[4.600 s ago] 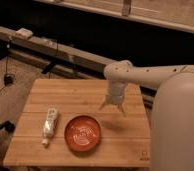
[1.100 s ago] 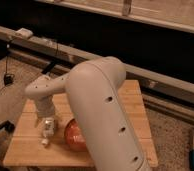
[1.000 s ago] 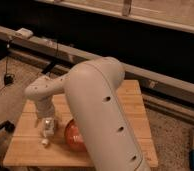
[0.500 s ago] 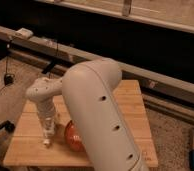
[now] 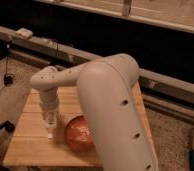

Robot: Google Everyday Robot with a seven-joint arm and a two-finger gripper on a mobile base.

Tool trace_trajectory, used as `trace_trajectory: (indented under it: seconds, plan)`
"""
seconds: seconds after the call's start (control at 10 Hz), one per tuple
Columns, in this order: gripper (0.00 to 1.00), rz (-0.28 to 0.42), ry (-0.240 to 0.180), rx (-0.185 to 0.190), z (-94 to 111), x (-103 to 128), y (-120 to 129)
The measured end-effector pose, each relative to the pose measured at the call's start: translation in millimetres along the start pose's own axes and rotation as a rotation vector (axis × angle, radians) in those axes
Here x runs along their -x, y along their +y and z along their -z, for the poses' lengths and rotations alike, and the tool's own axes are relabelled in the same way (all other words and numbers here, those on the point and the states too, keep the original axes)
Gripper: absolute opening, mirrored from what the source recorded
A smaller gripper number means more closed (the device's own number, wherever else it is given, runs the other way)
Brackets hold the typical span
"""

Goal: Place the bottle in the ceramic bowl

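Item 1, gripper [image 5: 50, 123]: left of centre, at the end of the pale arm [image 5: 107, 107] that fills the middle of the frame, pointing straight down over the left part of the wooden table [image 5: 27, 147]. A few seconds ago I had it at the table's far right edge; it has since crossed over and dropped onto the bottle's spot. I cannot make out whether it is clamped or merely standing over its target.

Item 2, bottle [image 5: 50, 134]: only a short pale end shows directly beneath the gripper, left of the bowl. Earlier it lay in full view on the boards; now the gripper covers most of it. I cannot say whether it is lifted or on the wood.

Item 3, ceramic bowl [image 5: 79, 134]: red-orange, lower centre, just right of the gripper, its right side hidden behind the arm. Position unchanged. Nothing visible inside the part I can see.

Assessment: I judge the grasp step is still to be done. Transfer to the bowl is not yet done; it needs a short carry rightward and a release over the bowl.
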Motion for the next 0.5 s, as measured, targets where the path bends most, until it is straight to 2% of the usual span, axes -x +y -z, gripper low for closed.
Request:
trace_trajectory:
  seconds: [0.2, 0.3, 0.5]
  plan:
    - [0.00, -0.022, -0.011, 0.020, 38, -1, -26]
    - [0.00, -0.038, -0.015, 0.017, 49, 0, -45]
    - [0.00, -0.080, -0.018, -0.007, 57, 2, -84]
